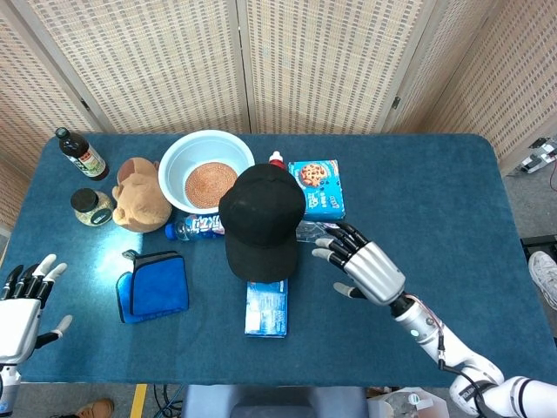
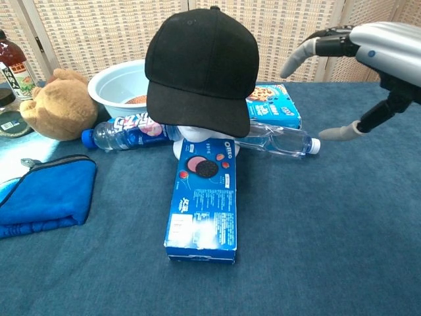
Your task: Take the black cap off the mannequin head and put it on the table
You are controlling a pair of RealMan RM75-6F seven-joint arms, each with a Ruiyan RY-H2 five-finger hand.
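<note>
Right hand point(image 1: 370, 268): fingers spread, holding nothing, just beside the cap point(image 1: 261, 218).
Left hand point(image 1: 22, 305): released, far off.
Risk: a careless swipe could topple the head or knock the bottle point(image 2: 276, 139) under the fingers.

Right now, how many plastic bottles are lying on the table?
2. A blue-labelled bottle lies left of the black cap, near the bowl; a clear bottle lies right of the cap. The cap may hide more.
</note>
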